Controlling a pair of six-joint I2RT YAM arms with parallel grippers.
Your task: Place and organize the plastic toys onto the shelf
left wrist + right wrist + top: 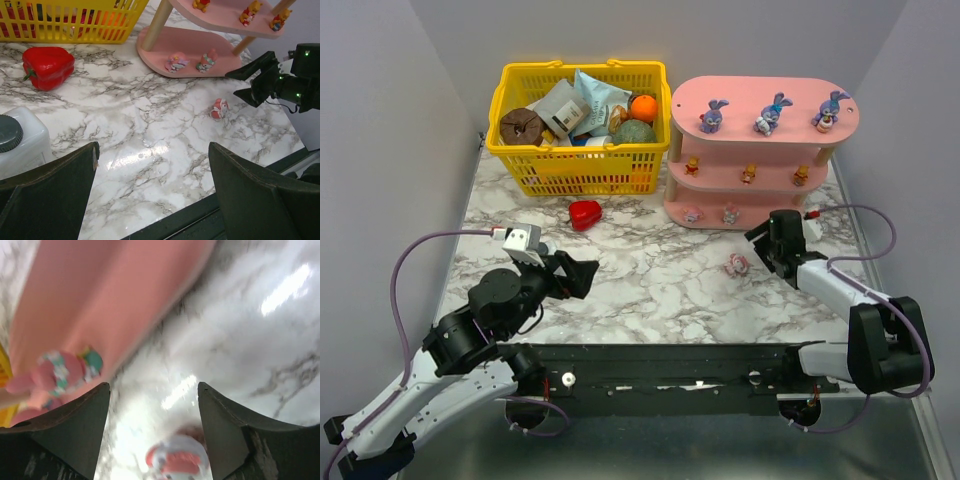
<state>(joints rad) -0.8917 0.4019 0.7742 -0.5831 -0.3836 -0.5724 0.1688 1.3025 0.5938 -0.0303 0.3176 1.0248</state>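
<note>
Pink-white toy just beside right gripper

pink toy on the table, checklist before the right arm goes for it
1. Right tool open: ok, fingers apart, nothing in them.
2. Pink-white toy clear of other things on the table: ok.
3. Toy centred between the fingers: cannot tell, the right wrist view is blurred.
4. Free spot on the shelf bottom board: ok, two matching toys sit there with bare board beside them.
5. Left tool open and well away from the toy: ok.
</note>
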